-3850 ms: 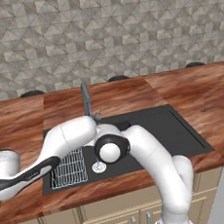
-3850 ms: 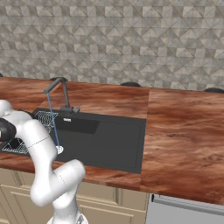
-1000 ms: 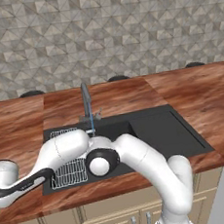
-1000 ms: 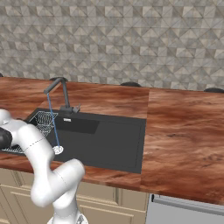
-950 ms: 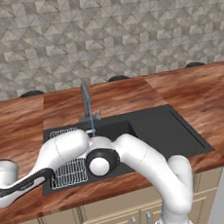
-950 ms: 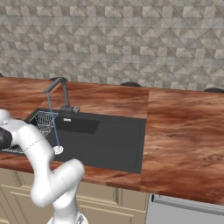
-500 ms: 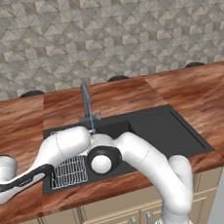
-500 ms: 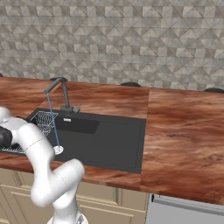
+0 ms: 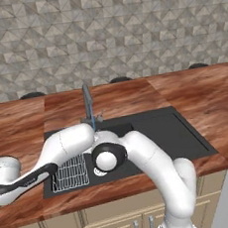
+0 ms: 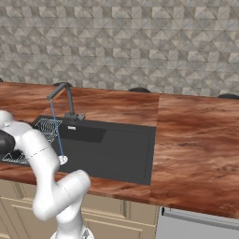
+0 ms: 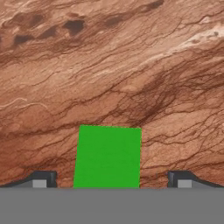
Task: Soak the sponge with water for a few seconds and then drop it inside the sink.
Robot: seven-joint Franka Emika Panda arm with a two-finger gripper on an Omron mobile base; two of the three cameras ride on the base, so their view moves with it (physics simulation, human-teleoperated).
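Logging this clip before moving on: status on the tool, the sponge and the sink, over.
Tool open over wood counter, fingertips straddling sponge, not gripped. Water running into sink. Nothing in the way.

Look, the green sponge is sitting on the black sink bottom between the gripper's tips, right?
Not quite. In the hand view the sponge lies on the brown wooden counter, not the sink bottom. It does sit between the gripper tips.

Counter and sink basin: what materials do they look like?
Counter: looks like polished reddish-brown wood or wood-look stone, with flowing dark grain and a slight sheen. Sink: matte black, possibly composite or coated metal, flat and without reflections. Both are rendered, so this is a guess from looks.
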